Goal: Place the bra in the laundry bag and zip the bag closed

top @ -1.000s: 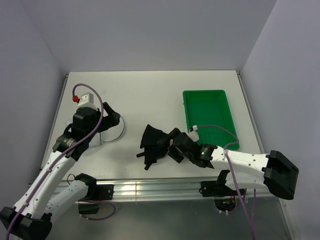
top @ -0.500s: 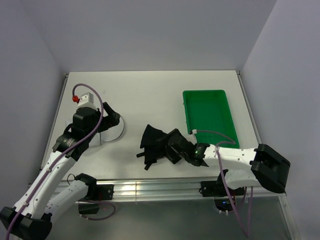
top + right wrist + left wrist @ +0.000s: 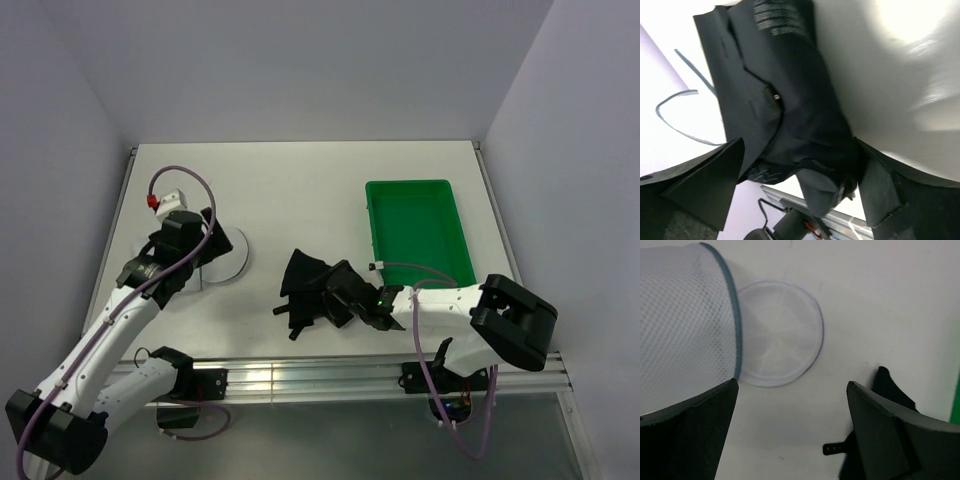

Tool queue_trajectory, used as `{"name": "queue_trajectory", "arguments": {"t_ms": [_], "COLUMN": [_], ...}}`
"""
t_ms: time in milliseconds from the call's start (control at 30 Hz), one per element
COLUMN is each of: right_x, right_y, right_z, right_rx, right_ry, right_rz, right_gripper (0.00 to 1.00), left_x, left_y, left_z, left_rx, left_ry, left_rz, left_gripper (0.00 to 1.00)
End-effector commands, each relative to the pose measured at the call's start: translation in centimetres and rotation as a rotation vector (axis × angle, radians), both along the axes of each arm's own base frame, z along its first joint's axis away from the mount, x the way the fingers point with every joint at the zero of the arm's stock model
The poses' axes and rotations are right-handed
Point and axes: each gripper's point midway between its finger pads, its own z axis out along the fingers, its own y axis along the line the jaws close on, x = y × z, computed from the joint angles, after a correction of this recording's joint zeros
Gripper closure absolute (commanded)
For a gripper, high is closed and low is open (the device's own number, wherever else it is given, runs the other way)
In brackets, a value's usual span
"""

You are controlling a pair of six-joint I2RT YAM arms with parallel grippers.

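The black bra (image 3: 308, 283) lies crumpled on the white table near the front edge. My right gripper (image 3: 337, 297) is at its right side. In the right wrist view the jaws stand wide open with the bra (image 3: 785, 95) bunched between them (image 3: 799, 142), not clamped. The laundry bag (image 3: 682, 325) is a white mesh cylinder lying on its side, with its round lid (image 3: 779, 332) flat on the table beside it; the lid also shows from above (image 3: 228, 256). My left gripper (image 3: 203, 247) hovers over the bag, open and empty (image 3: 791, 385). A corner of the bra (image 3: 886, 385) shows by its right finger.
A green plastic tray (image 3: 418, 230) stands at the right of the table, behind the right arm. A metal rail (image 3: 300, 375) runs along the near edge. Grey walls close in the table at the back and sides.
My right arm has reached further left, bringing its open jaws onto the bra. My left wrist has shifted slightly over the bag. The bra and the bag have not moved.
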Motion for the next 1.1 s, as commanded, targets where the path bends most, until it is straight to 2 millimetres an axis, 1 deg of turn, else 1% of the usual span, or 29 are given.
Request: {"name": "queue_trajectory", "arguments": {"t_ms": [0,100,133,167,233,267,300,333,367,400,433,467,500,533,567,600,633,700,733,767,833,867,900,933,967,1033,1067], "right_x": [1.3,1.4,1.5,1.5,1.5,1.6,1.5,1.6,1.6,1.6,1.5,1.6,1.7,1.6,1.7,1.6,1.6,1.7,1.7,1.6,1.5,1.5,1.5,1.5,1.5,1.4,1.4], "right_y": [1.4,1.0,1.0,1.1,1.1,1.1,1.3,1.2,1.4,1.5,1.5,1.6,1.6,1.6,1.6,1.7,1.7,1.7,1.7,1.7,1.7,1.5,1.4,1.3,1.1,0.8,0.7], "right_z": [2.3,2.6,2.7,2.9,2.8,2.9,2.9,2.7,2.8,2.8,2.7,2.7,2.8,2.7,2.8,2.7,2.7,2.6,2.7,2.7,2.8,2.7,2.8,2.9,2.9,3.2,3.3], "right_rx": [0.052,0.043,0.043,0.048,0.048,0.049,0.051,0.049,0.059,0.06,0.056,0.056,0.056,0.051,0.054,0.052,0.047,0.043,0.04,0.039,0.032,0.025,0.022,0.016,0.01,0.006,0.009], "right_ry": [-0.058,-0.074,-0.08,-0.086,-0.087,-0.09,-0.091,-0.09,-0.095,-0.096,-0.098,-0.101,-0.104,-0.106,-0.111,-0.109,-0.111,-0.113,-0.118,-0.117,-0.125,-0.126,-0.13,-0.138,-0.141,-0.147,-0.153], "right_rz": [-0.018,-0.025,-0.024,-0.023,-0.021,-0.019,-0.013,-0.012,-0.007,-0.004,0.002,0.007,0.008,0.017,0.019,0.025,0.033,0.042,0.05,0.055,0.069,0.071,0.076,0.083,0.082,0.09,0.091], "right_gripper": [0.09,0.16,0.23,0.25,0.29,0.34,0.37,0.44,0.48,0.52,0.6,0.63,0.66,0.71,0.73,0.74,0.76,0.76,0.77,0.77,0.77,0.77,0.77,0.77,0.77,0.77,0.77], "left_x": [0.5,0.7,0.8,1.1,1.3,1.8,1.9,1.9,2.1,2.6,2.6,3.3,3.5,3.7,4.2,4.7,5.0,5.6,6.0,6.3,6.5,6.7,6.5,6.7,6.8,6.6,6.6], "left_y": [2.5,3.5,3.9,4.0,4.3,4.6,4.8,5.1,5.3,5.3,5.5,5.4,5.8,5.9,5.8,5.8,6.1,6.0,6.1,6.0,6.2,6.2,6.3,6.2,6.2,6.2,6.1], "left_z": [1.1,1.3,1.5,1.9,2.2,2.6,2.6,2.9,3.0,2.4,2.3,2.1,2.3,2.4,2.9,2.2,2.2,1.5,1.7,0.6,0.1,-0.9,-1.4,-1.7,-2.6,-3.1,-3.7], "left_rx": [0.07,0.11,0.127,0.136,0.161,0.189,0.209,0.23,0.255,0.281,0.308,0.331,0.361,0.388,0.406,0.439,0.475,0.529,0.551,0.585,0.621,0.65,0.673,0.683,0.703,0.722,0.726], "left_ry": [-0.001,0.012,0.008,0.005,0.015,0.019,0.029,0.042,0.049,0.075,0.095,0.115,0.123,0.137,0.138,0.175,0.194,0.256,0.26,0.298,0.332,0.372,0.405,0.417,0.452,0.481,0.502], "left_rz": [0.14,0.198,0.218,0.224,0.235,0.248,0.261,0.268,0.277,0.276,0.277,0.276,0.294,0.292,0.285,0.279,0.287,0.277,0.284,0.281,0.287,0.276,0.271,0.272,0.267,0.267,0.257], "left_gripper": [0.02,0.03,0.03,0.03,0.03,0.04,0.04,0.04,0.05,0.05,0.05,0.05,0.06,0.06,0.07,0.07,0.09,0.11,0.11,0.12,0.12,0.12,0.12,0.12,0.13,0.14,0.16]}}
